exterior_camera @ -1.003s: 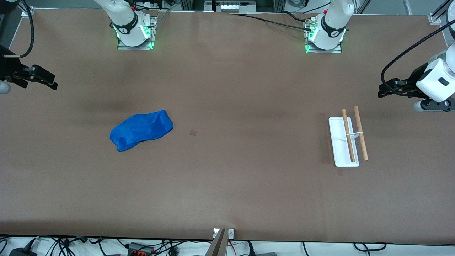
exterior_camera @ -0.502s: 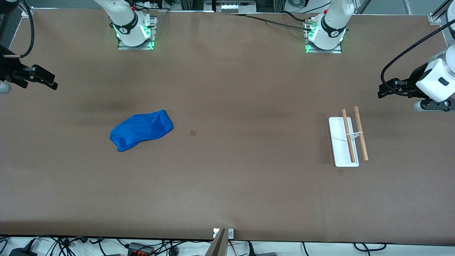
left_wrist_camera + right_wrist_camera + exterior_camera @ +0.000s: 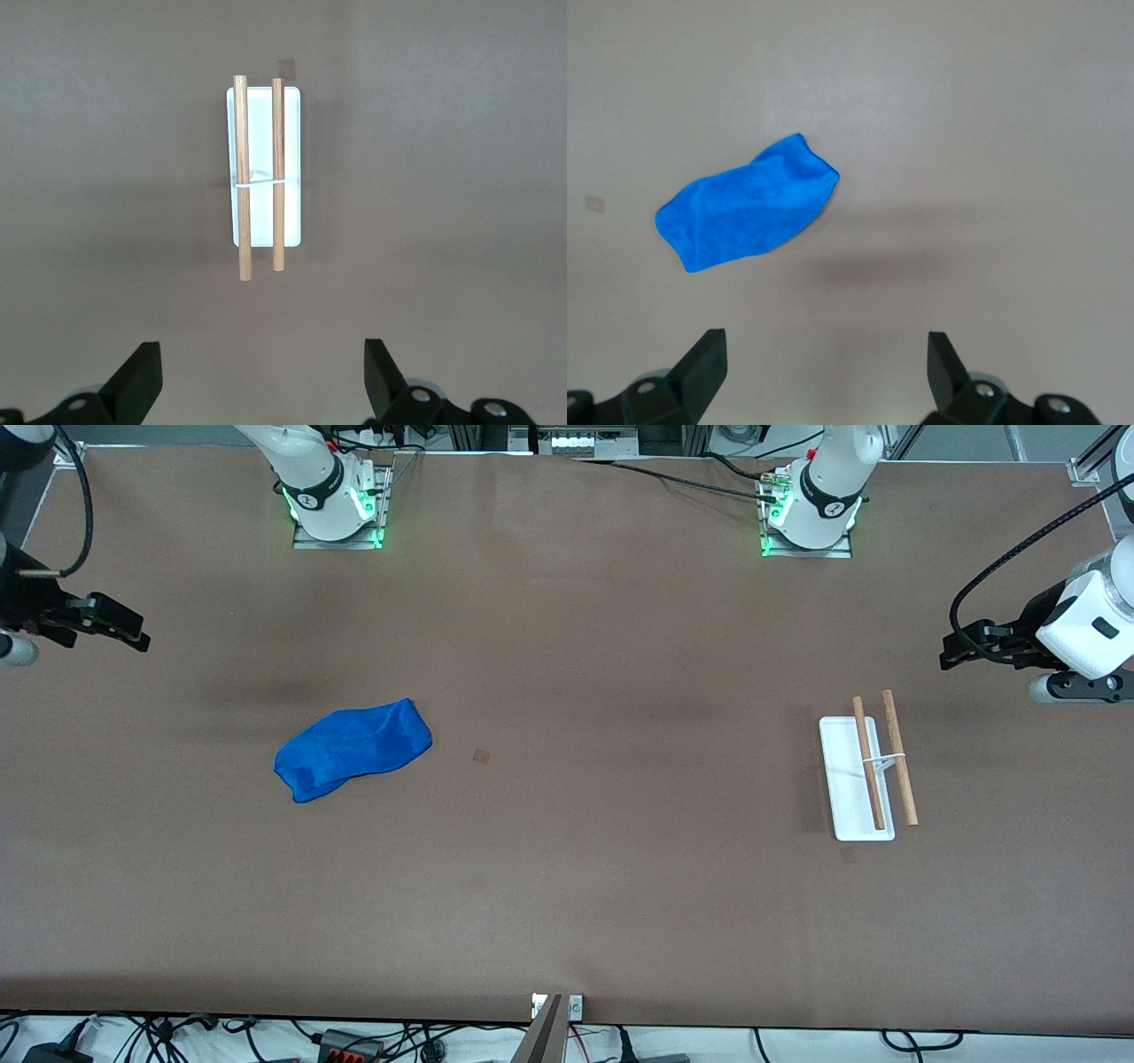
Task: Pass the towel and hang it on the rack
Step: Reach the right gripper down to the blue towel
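Observation:
The blue towel (image 3: 353, 748) lies crumpled flat on the brown table toward the right arm's end; the right wrist view shows the towel (image 3: 744, 205) too. The rack (image 3: 849, 779), a white base with two wooden rods, stands toward the left arm's end, and the left wrist view shows the rack (image 3: 291, 177) from above. My right gripper (image 3: 137, 636) hovers open and empty over the table's edge at its own end, apart from the towel. My left gripper (image 3: 952, 654) hovers open and empty close to the rack. Both wrist views show wide jaws: left gripper (image 3: 261, 350), right gripper (image 3: 824, 341).
A small brown square mark (image 3: 481, 755) sits on the table beside the towel. The two arm bases (image 3: 337, 505) (image 3: 811, 509) stand along the table's edge farthest from the front camera. Cables hang below the edge nearest that camera.
My right gripper has only just started to move. The left arm, the towel and the rack have not moved.

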Robot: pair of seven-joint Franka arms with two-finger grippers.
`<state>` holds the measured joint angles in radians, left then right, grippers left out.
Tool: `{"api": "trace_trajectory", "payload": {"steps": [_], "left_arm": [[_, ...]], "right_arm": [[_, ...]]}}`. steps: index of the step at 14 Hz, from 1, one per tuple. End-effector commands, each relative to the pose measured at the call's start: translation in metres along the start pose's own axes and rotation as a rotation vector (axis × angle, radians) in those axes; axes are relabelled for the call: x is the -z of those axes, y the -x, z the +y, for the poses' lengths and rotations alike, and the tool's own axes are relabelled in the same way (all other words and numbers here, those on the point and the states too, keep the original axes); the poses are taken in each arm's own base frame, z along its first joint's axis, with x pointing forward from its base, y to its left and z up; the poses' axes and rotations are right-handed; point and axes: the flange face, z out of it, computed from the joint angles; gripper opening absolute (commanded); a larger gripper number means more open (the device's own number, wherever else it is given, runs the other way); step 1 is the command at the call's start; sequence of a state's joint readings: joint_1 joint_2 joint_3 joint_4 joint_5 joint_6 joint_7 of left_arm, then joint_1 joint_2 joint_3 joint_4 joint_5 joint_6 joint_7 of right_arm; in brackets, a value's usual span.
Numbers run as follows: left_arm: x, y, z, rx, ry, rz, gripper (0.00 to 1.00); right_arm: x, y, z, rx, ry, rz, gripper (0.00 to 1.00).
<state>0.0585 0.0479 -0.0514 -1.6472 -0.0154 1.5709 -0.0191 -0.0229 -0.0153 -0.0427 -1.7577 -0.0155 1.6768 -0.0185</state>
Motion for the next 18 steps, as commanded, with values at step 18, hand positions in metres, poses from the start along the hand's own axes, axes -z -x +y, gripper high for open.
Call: {"api": "trace_trajectory", "payload": {"steps": [18], "left_arm": [[0.005, 0.000, 0.000, -0.002, 0.018, -0.009, 1.00]], "right_arm": [[-0.334, -0.107, 0.017, -0.048, -0.203, -0.341, 1.00]]}}
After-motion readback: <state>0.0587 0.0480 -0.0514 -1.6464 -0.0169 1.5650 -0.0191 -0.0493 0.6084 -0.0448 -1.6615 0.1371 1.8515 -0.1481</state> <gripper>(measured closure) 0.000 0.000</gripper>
